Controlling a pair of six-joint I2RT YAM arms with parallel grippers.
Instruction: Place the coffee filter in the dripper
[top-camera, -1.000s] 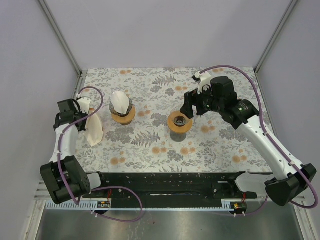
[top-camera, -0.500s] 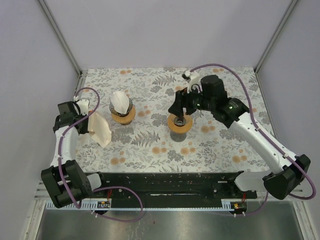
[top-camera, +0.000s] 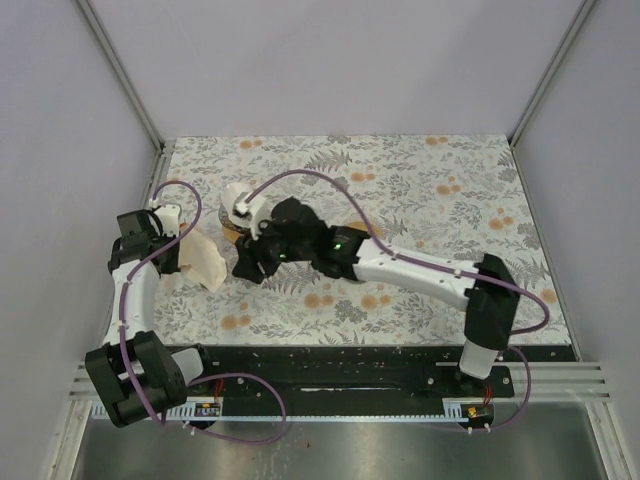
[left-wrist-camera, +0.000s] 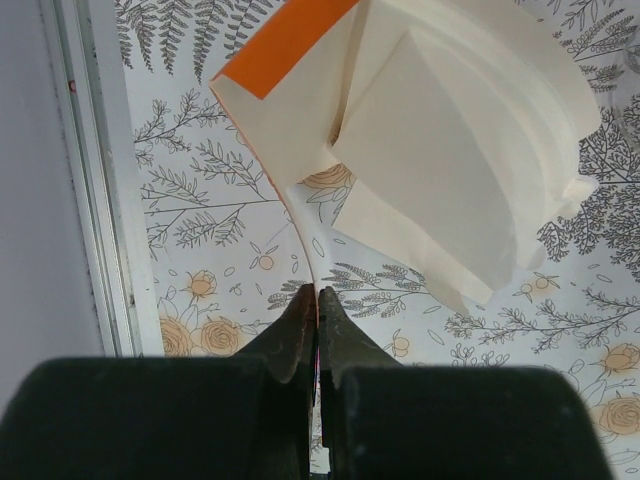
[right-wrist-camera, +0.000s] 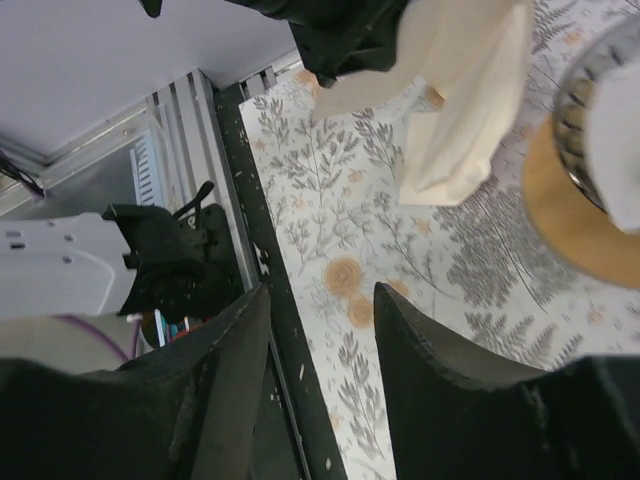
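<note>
My left gripper is shut on the thin edge of an orange-trimmed sleeve. Several cream coffee filters fan out of it above the floral table. From above, this filter pack hangs at the left side beside my left gripper. My right gripper has reached across to just right of the pack. In its wrist view my right gripper is open with only the tabletop between its fingers, and the pack is ahead of it. A wood-based dripper with a white filter in it sits at the right edge.
The right arm reaches across above the middle of the table and covers much of it. The black base rail runs along the near edge. A metal frame rail borders the table on the left.
The right arm swung left from the middle dripper to beside the filter pack, and its jaws narrowed. The left gripper shifted the pack slightly to the right.
</note>
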